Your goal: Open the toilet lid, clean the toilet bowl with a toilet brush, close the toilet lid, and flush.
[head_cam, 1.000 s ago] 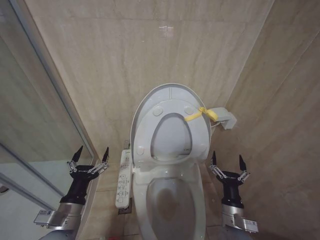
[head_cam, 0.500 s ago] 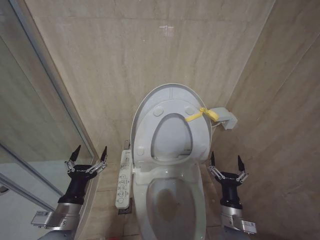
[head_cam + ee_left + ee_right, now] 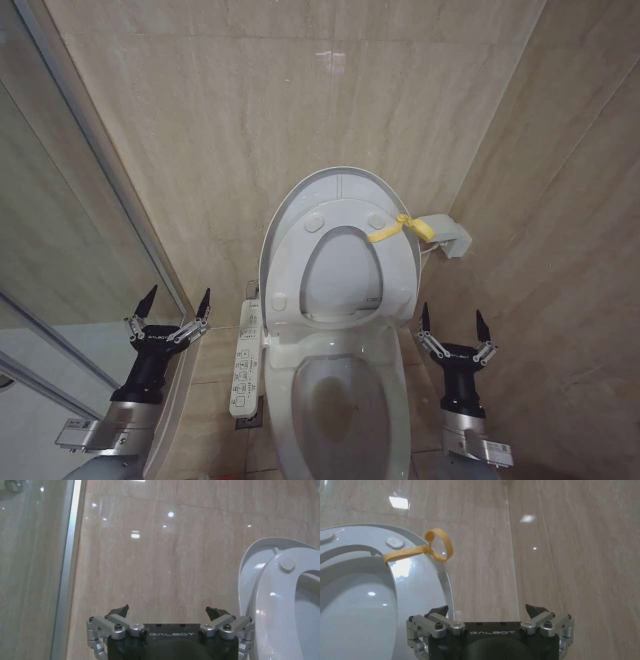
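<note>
We see the toilet lid (image 3: 340,195) standing raised against the wall at centre frame, its yellow strap (image 3: 400,228) on the right edge, with the toilet bowl (image 3: 345,415) open below it at bottom centre. Our left gripper (image 3: 172,308) at lower left and right gripper (image 3: 452,323) at lower right both hang spread wide and empty — one either side of the bowl, apart from it.

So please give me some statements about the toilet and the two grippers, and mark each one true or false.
1. The toilet lid stands raised against the wall. True.
2. The left gripper holds the yellow strap. False: it is open and empty, to the left of the toilet bowl.
3. The right gripper is open, beside the bowl. True.
4. The seat ring lies flat on the bowl. False: it is up, resting against the lid.
5. A button panel sits on the bowl's left. True.
</note>
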